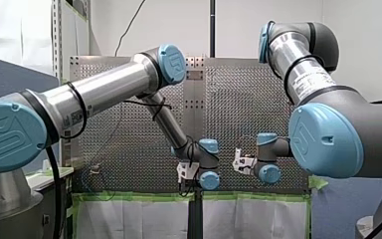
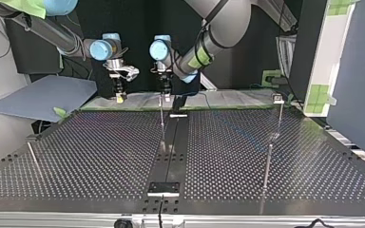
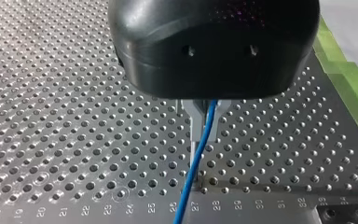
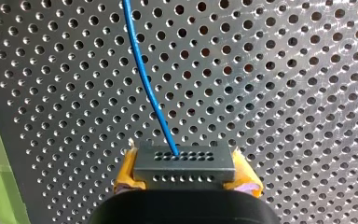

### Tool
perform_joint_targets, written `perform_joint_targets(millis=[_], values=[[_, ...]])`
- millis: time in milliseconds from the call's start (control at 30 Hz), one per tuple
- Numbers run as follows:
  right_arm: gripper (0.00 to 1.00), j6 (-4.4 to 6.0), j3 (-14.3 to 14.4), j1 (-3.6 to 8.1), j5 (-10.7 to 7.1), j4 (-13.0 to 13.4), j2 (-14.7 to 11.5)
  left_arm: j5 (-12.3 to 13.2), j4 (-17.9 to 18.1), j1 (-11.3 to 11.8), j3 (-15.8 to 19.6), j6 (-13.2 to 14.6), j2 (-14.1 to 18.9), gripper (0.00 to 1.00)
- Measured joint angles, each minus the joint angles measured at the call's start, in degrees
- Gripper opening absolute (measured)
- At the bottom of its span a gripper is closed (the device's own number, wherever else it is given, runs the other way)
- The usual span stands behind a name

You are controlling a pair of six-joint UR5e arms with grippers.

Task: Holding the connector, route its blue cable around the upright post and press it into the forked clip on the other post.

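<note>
**Connector** (image 4: 184, 163): grey block with two rows of small holes on its face. It was clamped by its sides between the yellow pads (image 4: 127, 176) of my right gripper (image 4: 186, 171), whose fingers were closed firmly onto it. It was held above the perforated table (image 4: 284, 93), near the table's far edge and left of centre in the top view.

**Blue cable** (image 4: 145, 81): it left one hole in the connector's face and ran off in a shallow curve over the table. In the left wrist view it came out from between the metal fingers (image 3: 193, 119) of my left gripper (image 3: 205, 121). These fingers were drawn close together about the cable (the gap looked no wider than the cable itself). From there the cable dropped toward the table surface.

**Upright post** (image 3: 194, 156): slim and pale, it stood directly under the left fingers. The cable crossed just beside it; whether they touched could not be told.

**Second post** (image 2: 278, 118): thin, it stood well apart at the top view's right and carried a small head (shape too small to tell).

**Thin rod** (image 2: 32, 154): it stood at the top view's left.

**Green tape** (image 3: 349, 79): a strip along the table's edge, beside my left gripper.
</note>
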State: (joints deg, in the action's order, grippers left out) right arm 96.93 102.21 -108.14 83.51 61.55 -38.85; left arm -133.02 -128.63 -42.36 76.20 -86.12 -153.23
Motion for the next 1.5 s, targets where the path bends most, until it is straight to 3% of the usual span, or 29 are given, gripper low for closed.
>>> perform_joint_targets(millis=[233,767,1500], values=[[0.00,-0.12,-0.30,0.00,0.00,-0.35,0.02,1.66,-0.07,0.78,-0.02,-1.00,-0.01,0.05],[0.00,-0.05,-1.36,0.01,0.08,-1.83,0.07,7.26,-1.61,3.37,-0.63,-6.95,-0.06,0.05],[0.00,0.31,-3.06,0.61,0.32,-3.59,0.18,10.25,-3.44,5.33,-1.40,-7.94,-0.06,0.05]])
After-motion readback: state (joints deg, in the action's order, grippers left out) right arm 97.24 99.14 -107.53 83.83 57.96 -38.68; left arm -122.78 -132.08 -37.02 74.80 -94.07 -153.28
